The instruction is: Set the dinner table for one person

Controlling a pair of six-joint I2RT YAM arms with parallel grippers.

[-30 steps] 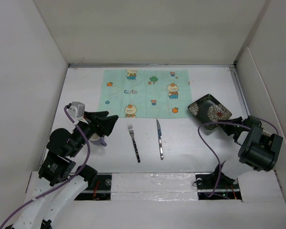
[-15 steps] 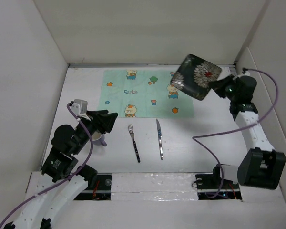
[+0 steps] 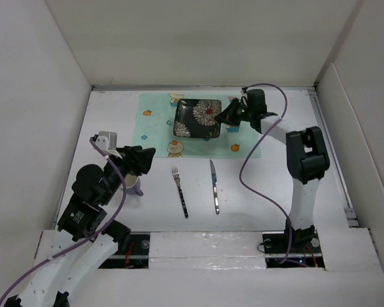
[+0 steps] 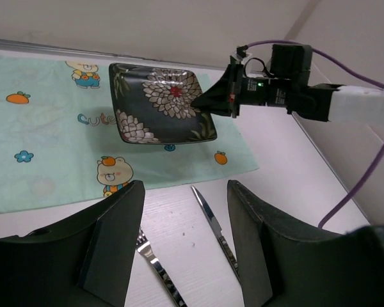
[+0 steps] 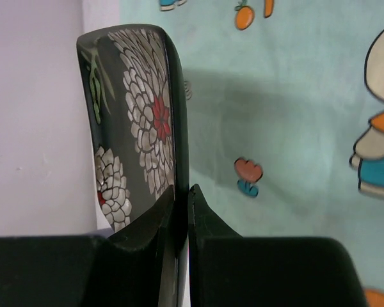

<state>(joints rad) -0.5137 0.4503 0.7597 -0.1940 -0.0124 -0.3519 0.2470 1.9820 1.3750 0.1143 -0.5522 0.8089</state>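
Table (image 3: 275, 192) spreads white between the walls, and the piece being laid on it is a dark flowered plate. The right gripper (image 3: 230, 115) reaches in from the far right with its jaws pinched tight on that plate's right rim; the right wrist view shows the fingers (image 5: 205, 211) closed on the thin edge with no gap. From the gripper, the plate (image 3: 197, 118) extends leftward, level or nearly so, over the far middle of the green placemat (image 3: 157, 128). I cannot tell whether its underside touches the cloth; a shadow at the near edge hints that it may not. As I judge it, the next move is a short lowering, then a release with the gripper drawing back rightward, away from the rim. Nearer the arms, a fork (image 3: 180, 190) and knife (image 3: 214, 187) lie on bare table just off the placemat, long axes running near to far. The left gripper (image 3: 144, 160) hangs half open and empty beside a cup (image 3: 134, 186), closer to the fork.
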